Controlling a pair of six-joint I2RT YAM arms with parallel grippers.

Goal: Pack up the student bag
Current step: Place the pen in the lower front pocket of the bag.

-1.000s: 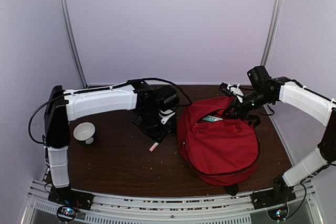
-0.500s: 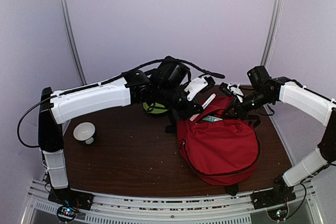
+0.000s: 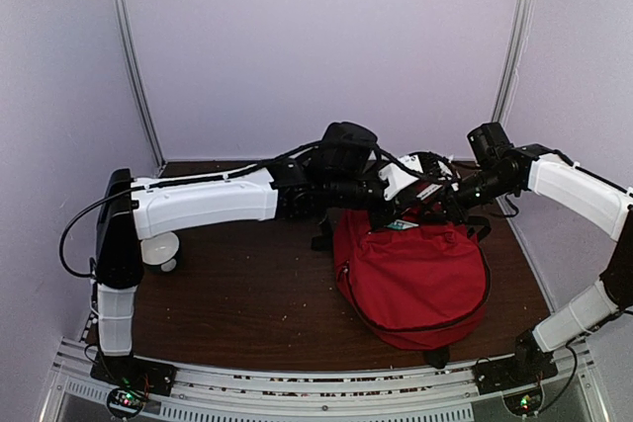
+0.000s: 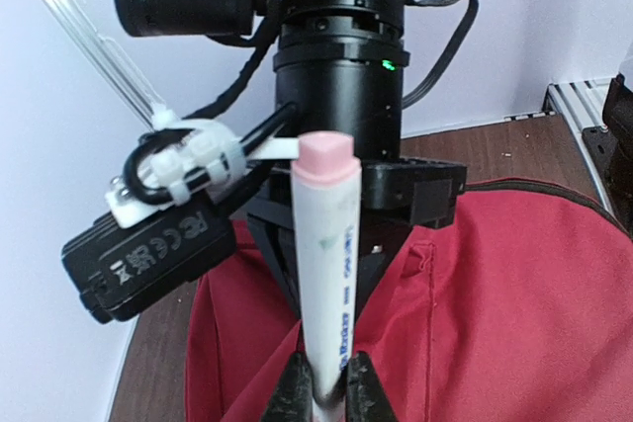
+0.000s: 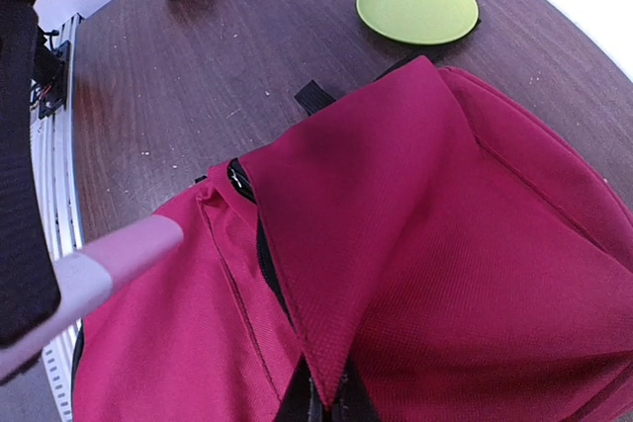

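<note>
Nearest the arm bases, the student bag [image 3: 415,274] lies on the right half of the dark wooden surface [image 3: 237,294]. It is a big red backpack with its rounded bottom toward the near edge and its zipped mouth toward the far side. Off to the left, a small bowl [image 3: 161,247] sits on the surface, partly hidden behind the left arm [image 3: 208,203].

At the bag's far end the two arms meet. The right pincer [image 5: 321,402] is closed on a fold of the red fabric, pinching up a flap beside the open black zipper [image 5: 265,274]. The left pincer [image 4: 328,392] grips a white pen [image 4: 326,274] by its barrel, fingers tight on either side. The pink cap [image 4: 326,153] points toward the right arm's wrist, with red fabric behind the pen. In the right wrist view the pink end shows at the left, just above the bag beside the zipper (whether it touches the fabric cannot be told).

Beyond the bag, a green plate [image 5: 417,5] lies flat on the surface.
</note>
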